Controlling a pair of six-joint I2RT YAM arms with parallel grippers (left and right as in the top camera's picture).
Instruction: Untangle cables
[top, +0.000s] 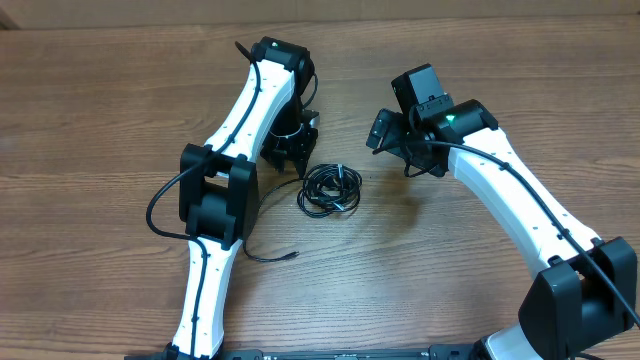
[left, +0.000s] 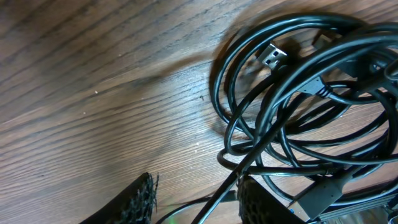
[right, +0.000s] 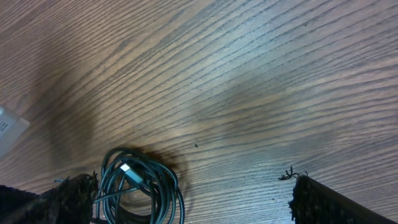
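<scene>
cables (top: 330, 188) bundled at worktop (top: 100, 100) centre, left jaws apart just at its 10 o'clock with a strand running between them, right jaws wide apart at 2 o'clock, white label (right: 9, 127) print unreadable.

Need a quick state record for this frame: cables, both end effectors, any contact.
surface: wooden table
cables: one coiled black cable bundle, lying between the two arms
plug: metal plug end showing among the coils
left end effector: open, low at the bundle's edge, one strand passing between its fingers, not clamped
right end effector: open wide, nothing between its fingers
task state: not yet untangled
</scene>
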